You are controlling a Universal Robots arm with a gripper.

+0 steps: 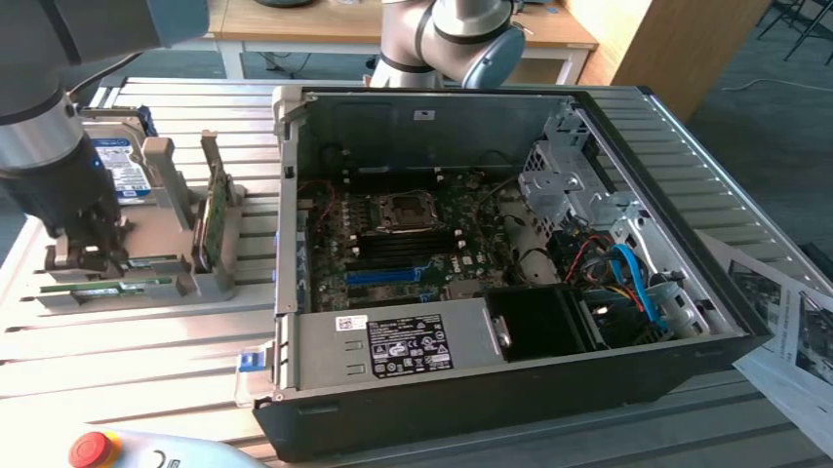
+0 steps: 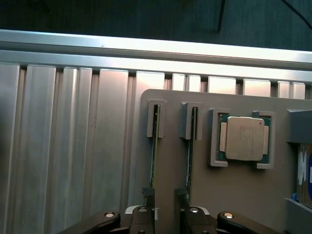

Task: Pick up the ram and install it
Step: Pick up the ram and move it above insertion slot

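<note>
Ram [image 1: 104, 288]: sits edge-up in a slot of the grey holder [image 1: 195, 285] beside the open computer case [image 1: 586, 385] in the exterior view (likely so fingers can straddle it); in the wrist view, ends right at the spread gripper [image 2: 164, 197], nothing pinched yet.

No lettering is coming through legibly anywhere. The black-and-white specification label [image 1: 410, 348] is sitting on the grey metal power supply box [image 1: 471, 343] inside the open black computer case [image 1: 521, 395], its print too fine to read. The blue-labelled silver hard drive [image 1: 124, 174] and the printed white paper sheets [image 1: 787, 327] are showing nothing readable either.
</note>
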